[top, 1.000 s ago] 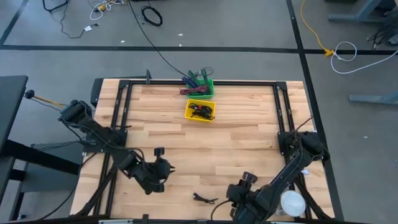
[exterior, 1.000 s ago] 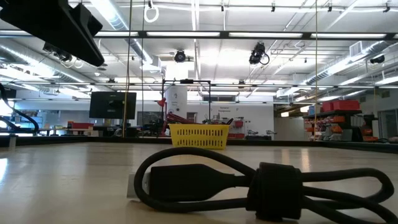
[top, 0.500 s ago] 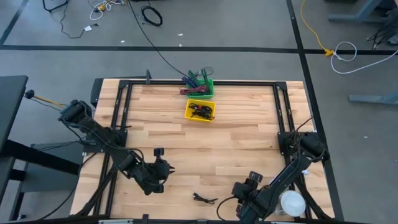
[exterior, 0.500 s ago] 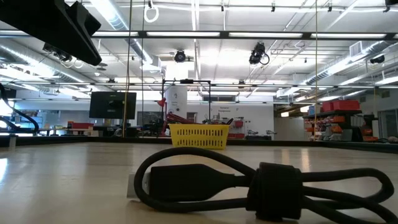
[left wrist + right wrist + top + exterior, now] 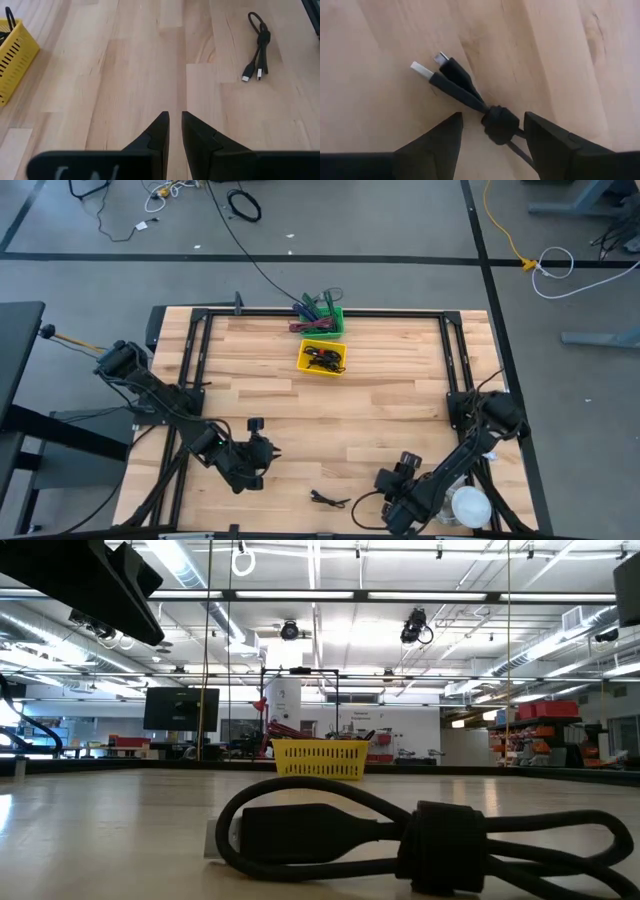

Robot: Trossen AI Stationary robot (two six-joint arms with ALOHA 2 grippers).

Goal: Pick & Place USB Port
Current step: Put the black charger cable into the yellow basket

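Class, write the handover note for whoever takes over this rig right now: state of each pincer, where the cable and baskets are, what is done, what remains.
Right pincer: open, poised over the bundled USB cable, fingers either side of its wrapped middle, not gripping.
Left pincer: slightly open, empty, waiting over bare wood at the table's front left.
Cable: lying on the table near the front edge, both plugs free.
Yellow basket: far centre, already holding dark cables; green basket behind it.
Done: approach only.
Left: close on cable, lift, carry, probably to the yellow basket, and release.
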